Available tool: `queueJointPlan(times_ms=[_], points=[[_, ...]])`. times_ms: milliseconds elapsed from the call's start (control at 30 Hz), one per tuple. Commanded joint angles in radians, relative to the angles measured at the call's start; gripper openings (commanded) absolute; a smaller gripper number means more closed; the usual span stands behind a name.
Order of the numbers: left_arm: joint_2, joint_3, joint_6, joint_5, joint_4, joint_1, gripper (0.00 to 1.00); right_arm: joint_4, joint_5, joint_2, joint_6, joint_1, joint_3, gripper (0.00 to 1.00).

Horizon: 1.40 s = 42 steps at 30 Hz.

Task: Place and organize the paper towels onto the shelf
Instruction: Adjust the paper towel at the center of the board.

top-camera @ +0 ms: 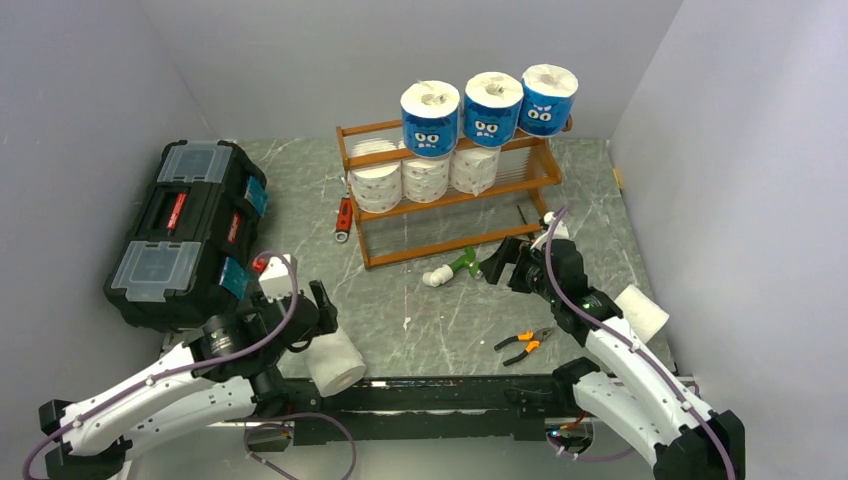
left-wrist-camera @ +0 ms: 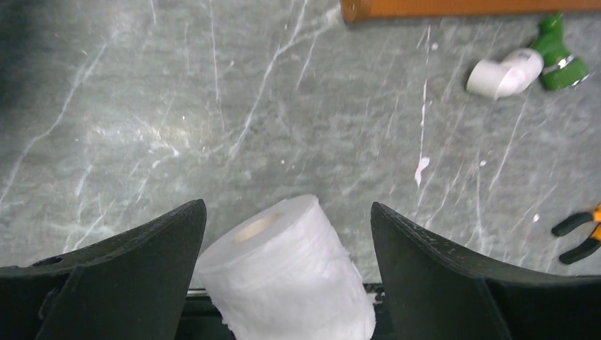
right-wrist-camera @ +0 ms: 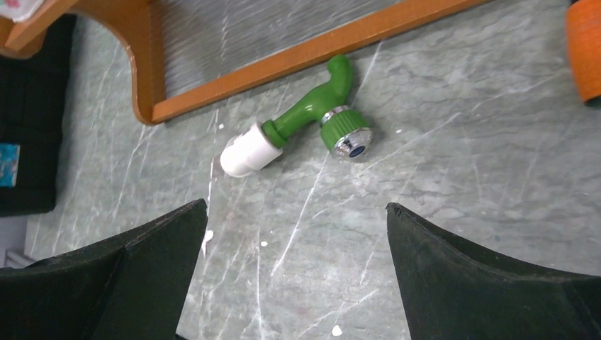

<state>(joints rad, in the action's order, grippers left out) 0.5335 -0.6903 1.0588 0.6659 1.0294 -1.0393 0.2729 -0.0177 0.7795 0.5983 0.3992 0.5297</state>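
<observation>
1. Your left gripper (left-wrist-camera: 287,207): released. The jaws are spread wide on either side of a plain white roll (left-wrist-camera: 287,276), with a gap showing on each side, and nothing is grasped. This roll sits at the near edge of the tabletop (top-camera: 420,300), left of centre.

2. Your right gripper (right-wrist-camera: 298,209): released, jaws wide with nothing between them. It is poised over the green-and-white tool (right-wrist-camera: 301,134), which lies just in front of the shelf's bottom rail.

3. The shelf (top-camera: 455,192): toward the far edge, about centre.
   - Top tier: blue-wrapped rolls (top-camera: 493,108), three upright in a row.
   - Middle tier: white rolls (top-camera: 427,176), three side by side.

4. Spare white roll (top-camera: 640,312): near the right edge, close beside your right arm.

5. Black toolbox (top-camera: 185,230): at the left edge.

6. Orange-handled pliers (top-camera: 525,342): near edge, right of centre.

7. Red-handled wrench (top-camera: 344,218): by the shelf's left foot.
</observation>
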Motion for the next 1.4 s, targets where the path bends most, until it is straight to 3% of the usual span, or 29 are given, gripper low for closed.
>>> queueJointPlan(times_ms=[0, 133, 367, 667, 867, 1067, 1367], points=[[0.045, -0.004, 0.004, -0.104, 0.049, -0.001, 0.93, -0.116, -0.127, 0.015, -0.017, 0.001, -0.026, 1.0], [0.04, -0.012, 0.087, -0.126, 0.097, -0.001, 0.94, -0.156, -0.211, 0.047, -0.005, 0.006, -0.044, 1.0], [-0.025, -0.03, 0.386, -0.2, 0.243, -0.001, 0.98, -0.156, -0.228, 0.079, -0.003, 0.025, -0.034, 1.0], [-0.038, 0.023, 0.547, -0.281, 0.301, -0.001, 0.99, -0.167, -0.256, 0.086, 0.004, 0.031, -0.026, 1.0], [-0.059, 0.152, 0.548, -0.36, 0.147, 0.001, 0.99, -0.144, -0.268, 0.094, -0.01, 0.033, -0.007, 1.0], [0.018, 0.125, 0.467, -0.359, 0.097, 0.019, 0.99, -0.115, -0.269, 0.097, -0.032, 0.034, 0.022, 1.0], [0.104, 0.087, 0.148, -0.385, -0.182, 0.057, 0.99, -0.115, -0.28, 0.125, -0.049, 0.035, 0.044, 1.0]])
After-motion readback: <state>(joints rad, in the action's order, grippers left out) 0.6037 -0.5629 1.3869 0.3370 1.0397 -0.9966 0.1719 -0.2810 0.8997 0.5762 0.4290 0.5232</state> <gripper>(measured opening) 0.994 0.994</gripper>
